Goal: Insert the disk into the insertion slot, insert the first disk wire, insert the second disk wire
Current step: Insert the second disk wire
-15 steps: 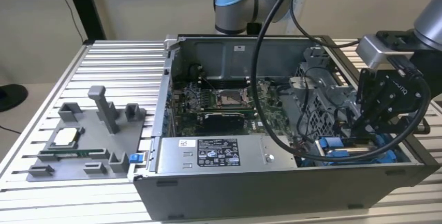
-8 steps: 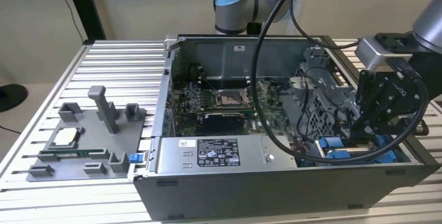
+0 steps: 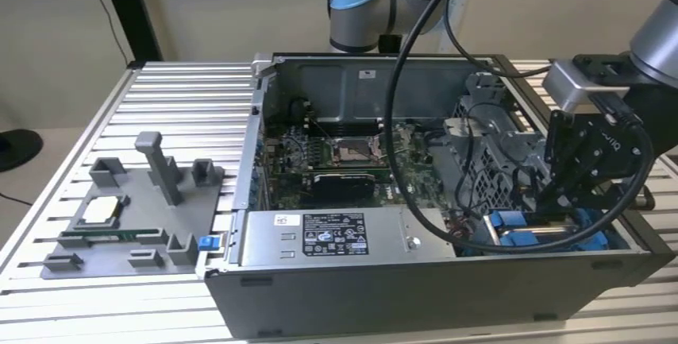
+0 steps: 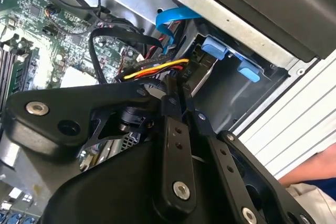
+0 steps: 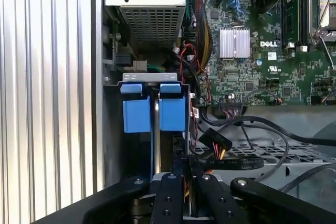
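Silver disk (image 3: 551,237) looks seated flat in insertion slot (image 4: 226,95), lower right of exterior view, with blue tabs (image 5: 137,115) at its end. Gripper (image 5: 188,163) hangs just over the bay, fingers pressed close together; can't tell if they pinch a connector. Yellow/red pwr wires (image 4: 157,69) run right beside the tips.

Judgement: disk is stiff, fairly heavy, shock-sensitive, so grab by blue frame edges, not label. Wires are soft, so hold at the connector body.

Room is tight: PC case (image 3: 424,288) walls and perforated cage (image 5: 252,149) close by. Case sits on slotted aluminium table (image 3: 170,90).
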Controlling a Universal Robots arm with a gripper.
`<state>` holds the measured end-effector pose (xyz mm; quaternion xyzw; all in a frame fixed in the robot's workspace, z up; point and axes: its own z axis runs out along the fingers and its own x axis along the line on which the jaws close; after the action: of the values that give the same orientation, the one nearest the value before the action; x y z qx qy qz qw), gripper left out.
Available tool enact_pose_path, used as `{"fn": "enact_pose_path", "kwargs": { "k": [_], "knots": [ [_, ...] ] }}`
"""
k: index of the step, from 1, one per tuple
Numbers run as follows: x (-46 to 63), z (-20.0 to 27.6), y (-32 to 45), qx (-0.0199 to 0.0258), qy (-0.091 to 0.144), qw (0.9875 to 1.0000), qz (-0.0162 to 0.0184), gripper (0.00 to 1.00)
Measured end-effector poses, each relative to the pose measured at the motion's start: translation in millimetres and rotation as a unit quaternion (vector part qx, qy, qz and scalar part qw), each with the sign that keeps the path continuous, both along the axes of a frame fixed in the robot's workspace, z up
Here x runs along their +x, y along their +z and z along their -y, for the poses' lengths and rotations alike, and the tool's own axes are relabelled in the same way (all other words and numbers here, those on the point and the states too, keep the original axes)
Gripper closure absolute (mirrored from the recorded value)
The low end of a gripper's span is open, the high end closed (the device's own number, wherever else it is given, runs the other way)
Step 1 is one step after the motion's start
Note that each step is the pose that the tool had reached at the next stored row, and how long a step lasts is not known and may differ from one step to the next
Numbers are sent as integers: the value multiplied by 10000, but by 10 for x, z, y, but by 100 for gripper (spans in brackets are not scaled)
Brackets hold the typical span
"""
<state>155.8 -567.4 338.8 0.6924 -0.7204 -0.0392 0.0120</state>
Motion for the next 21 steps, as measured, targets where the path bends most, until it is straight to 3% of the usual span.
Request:
{"fn": "enact_pose_path", "kwargs": {
  "k": [7,14,21],
  "knots": [
    [0,0,-67,1,0,10000,0,100],
    [0,0,-73,1,0,10000,0,100],
    [0,1,-16,11,0,10000,-79,100]
  ]
}}
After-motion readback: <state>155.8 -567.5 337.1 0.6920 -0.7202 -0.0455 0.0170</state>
